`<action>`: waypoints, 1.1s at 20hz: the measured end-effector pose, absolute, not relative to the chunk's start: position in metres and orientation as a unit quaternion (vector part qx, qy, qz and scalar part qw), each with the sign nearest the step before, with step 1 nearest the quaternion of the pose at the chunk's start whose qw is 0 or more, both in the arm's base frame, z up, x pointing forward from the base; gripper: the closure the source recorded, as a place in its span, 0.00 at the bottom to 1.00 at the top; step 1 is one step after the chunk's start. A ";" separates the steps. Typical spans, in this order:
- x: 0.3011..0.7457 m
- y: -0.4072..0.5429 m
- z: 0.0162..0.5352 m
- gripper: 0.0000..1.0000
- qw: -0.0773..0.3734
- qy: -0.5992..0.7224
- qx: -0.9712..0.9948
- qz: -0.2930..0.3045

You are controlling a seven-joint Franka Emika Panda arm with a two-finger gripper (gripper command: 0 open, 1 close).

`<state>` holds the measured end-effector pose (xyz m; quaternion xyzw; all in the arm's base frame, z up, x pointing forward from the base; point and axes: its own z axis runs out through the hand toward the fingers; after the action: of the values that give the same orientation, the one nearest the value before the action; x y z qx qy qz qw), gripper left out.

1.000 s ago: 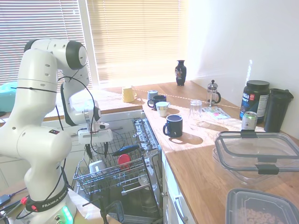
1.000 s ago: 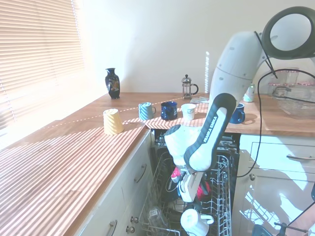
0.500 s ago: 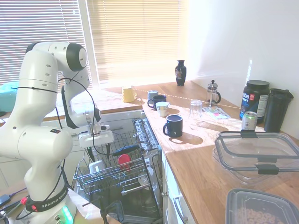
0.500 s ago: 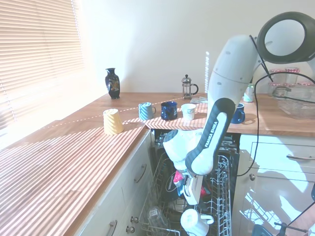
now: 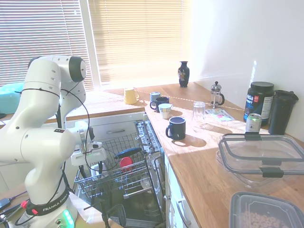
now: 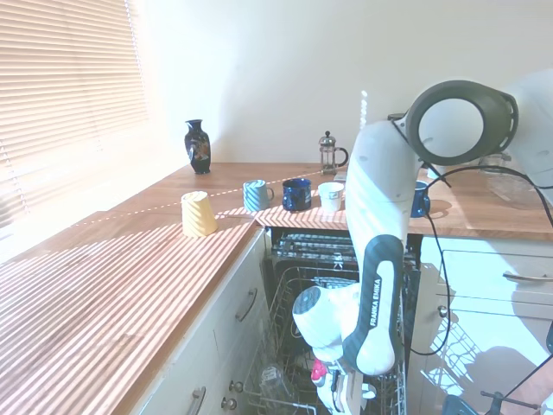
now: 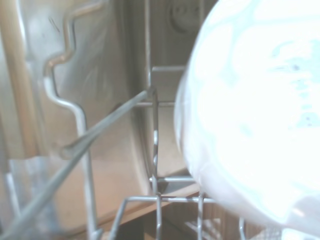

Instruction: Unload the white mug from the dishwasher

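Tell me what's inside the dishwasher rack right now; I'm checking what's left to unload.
In the wire rack a red item and a dark utensil show. The gripper is down in the rack, hiding the white mug, which fills the right side of the wrist view. Deeper contents are covered.

Claw (image 5: 93,167) sits low in the dishwasher's (image 5: 142,142) pulled-out wire rack (image 5: 118,178); I can't make out the finger gap. Rack wires hem it in on all sides. A red item (image 5: 126,163) and a dark-handled utensil (image 5: 127,152) lie just beside, toward the desk (image 5: 199,161). In the wrist view, the white mug (image 7: 255,110) fills the right side of the picture, rack tines (image 7: 152,150) close against it. Above the rack I see open air. On the desk edge, a navy mug (image 5: 176,128) and a cream cup (image 5: 165,110) stand near the rim.
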<state>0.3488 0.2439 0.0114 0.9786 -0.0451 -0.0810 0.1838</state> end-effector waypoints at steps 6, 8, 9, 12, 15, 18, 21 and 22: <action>0.360 0.234 0.003 1.00 0.192 -0.050 0.978 -0.064; 0.366 0.236 0.004 1.00 0.190 -0.048 0.979 -0.062; 0.369 0.237 0.004 1.00 0.189 -0.048 0.979 -0.061; 0.374 0.239 0.002 1.00 0.189 -0.045 0.979 -0.059; 0.375 0.241 0.000 1.00 0.189 -0.042 0.979 -0.059; 0.378 0.243 -0.003 1.00 0.189 -0.043 0.979 -0.061; 0.379 0.244 -0.003 1.00 0.189 -0.045 0.979 -0.061; 0.379 0.244 -0.002 1.00 0.189 -0.046 0.979 -0.061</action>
<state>0.3792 0.2440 -0.0024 0.9791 -0.0457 -0.0609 0.1887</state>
